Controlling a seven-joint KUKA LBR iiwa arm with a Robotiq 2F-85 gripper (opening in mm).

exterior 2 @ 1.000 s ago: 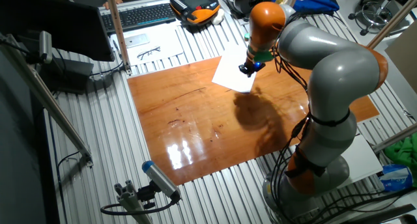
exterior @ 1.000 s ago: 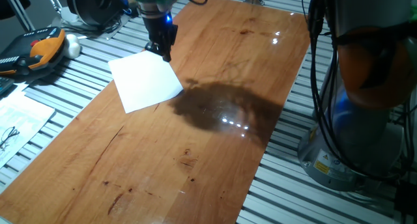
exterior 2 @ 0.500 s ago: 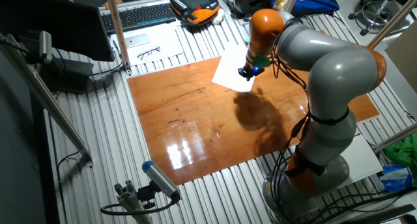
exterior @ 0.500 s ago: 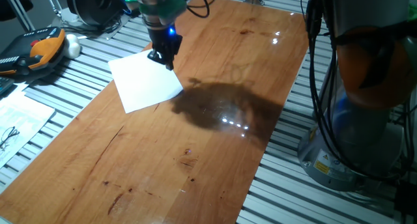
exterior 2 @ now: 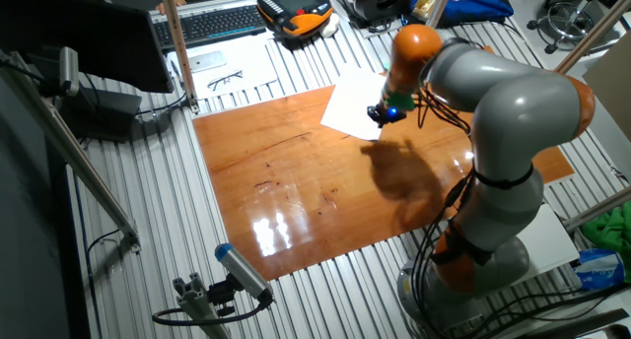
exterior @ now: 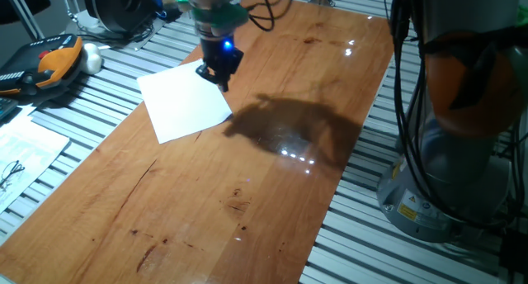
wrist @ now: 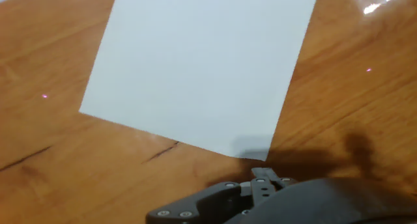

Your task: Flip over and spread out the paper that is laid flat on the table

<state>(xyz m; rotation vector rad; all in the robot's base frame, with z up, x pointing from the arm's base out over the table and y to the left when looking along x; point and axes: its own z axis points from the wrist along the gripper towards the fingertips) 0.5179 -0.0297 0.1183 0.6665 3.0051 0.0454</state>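
While the paper (exterior: 184, 101) lies flat and blank side up at the far left part of the table (exterior: 247, 193), just as it did a second ago, the gripper (exterior: 219, 73) has shifted right, from the sheet's far corner to just beside its right edge. Its shadow on the wood has moved right too. Its fingers are together; it holds nothing. On the hand view the paper (wrist: 202, 68) fills the top, its near corner by the dark gripper body.
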